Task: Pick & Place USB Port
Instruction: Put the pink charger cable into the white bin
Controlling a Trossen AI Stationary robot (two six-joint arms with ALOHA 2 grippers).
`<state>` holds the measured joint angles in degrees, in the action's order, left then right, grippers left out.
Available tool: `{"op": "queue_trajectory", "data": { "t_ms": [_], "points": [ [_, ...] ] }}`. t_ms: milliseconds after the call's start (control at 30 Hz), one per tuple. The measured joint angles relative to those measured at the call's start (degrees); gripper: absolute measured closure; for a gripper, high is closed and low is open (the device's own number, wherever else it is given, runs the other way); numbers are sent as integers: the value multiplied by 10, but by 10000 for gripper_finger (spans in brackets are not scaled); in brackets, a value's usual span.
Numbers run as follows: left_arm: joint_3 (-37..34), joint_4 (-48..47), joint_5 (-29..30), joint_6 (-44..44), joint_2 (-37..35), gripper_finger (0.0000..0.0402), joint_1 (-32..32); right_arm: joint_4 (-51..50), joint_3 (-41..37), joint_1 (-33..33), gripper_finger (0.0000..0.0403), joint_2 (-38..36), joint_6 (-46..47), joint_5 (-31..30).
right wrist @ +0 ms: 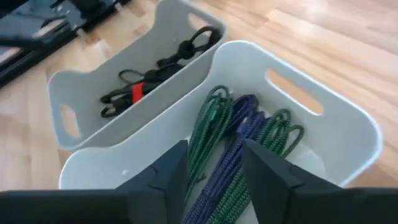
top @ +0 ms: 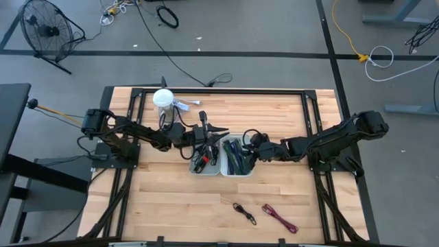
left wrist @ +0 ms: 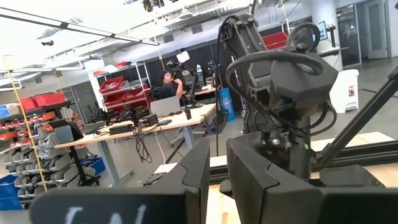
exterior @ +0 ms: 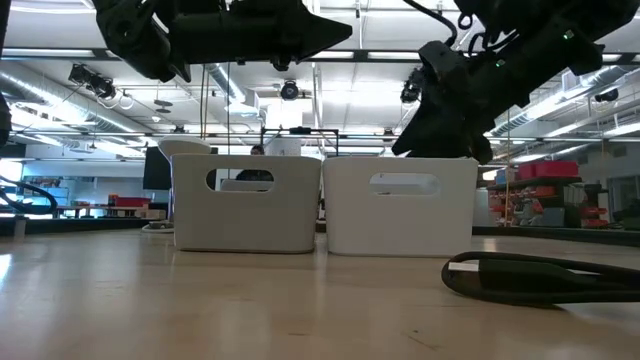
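Note:
Two white bins stand side by side mid-table: the left bin [top: 195,170] holds black cables with a red band [right wrist: 155,74], and the right bin [top: 236,173] holds green and blue cords [right wrist: 242,130]. A black cable [top: 243,211] and a dark red cable [top: 279,217] lie flat on the table near its near edge. My left gripper [top: 221,130] hovers level above the left bin's far end, slightly open and holding nothing. My right gripper [right wrist: 214,168] hangs open just above the right bin, tilted down at the cords, touching nothing.
A white cup [top: 163,99] and small parts [top: 188,105] sit at the table's far left. In the low view the black cable [exterior: 540,275] lies in front of the right bin [exterior: 400,215]. Bare wood stretches along the near edge. A person sits at a desk beyond the table [left wrist: 168,84].

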<state>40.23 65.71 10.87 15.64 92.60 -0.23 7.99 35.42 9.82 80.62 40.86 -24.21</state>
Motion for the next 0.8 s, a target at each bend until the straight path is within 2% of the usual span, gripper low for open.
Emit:
{"op": "queue_trajectory", "data": {
  "t_ms": [133, 300, 600, 800],
  "points": [
    [0, -4, 0, 0, 0, 342, 0, 2, 0, -1, 244, -9, -42, 64],
    [0, -22, 0, 0, 0, 342, 0, 4, 0, 8, 249, -34, -72, 200],
    [0, -23, -17, -62, 0, 342, 0, 56, 1, 90, 271, -74, -73, 305],
    [0, -22, -42, -65, 0, 342, 0, 71, 1, 158, 275, -75, 6, 371]
  ]
}}
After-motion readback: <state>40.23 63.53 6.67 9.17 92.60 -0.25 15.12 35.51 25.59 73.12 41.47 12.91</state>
